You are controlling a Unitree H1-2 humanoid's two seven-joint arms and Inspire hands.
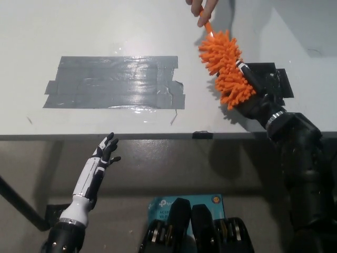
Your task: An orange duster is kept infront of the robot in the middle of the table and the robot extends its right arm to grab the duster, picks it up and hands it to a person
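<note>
While idle: left hand (105,153) hangs below the worktop (105,31) edge, fingers spread, empty.
Tape (116,81): grey patch, untouched.
Duster (226,68): raised over the worktop, clamped in right hand (253,103).
Handover: hold steady until the person's hand (202,9) grips the handle.
Hidden: person cropped; right fingers behind fluff.

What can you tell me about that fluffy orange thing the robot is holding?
The orange duster has a shaggy head of soft, noodle-like strands and a thin orange handle. It is lifted above the white table, tilted with its handle pointing up-left. The black right hand grips its lower end, while a person's hand reaches the handle's tip.
</note>
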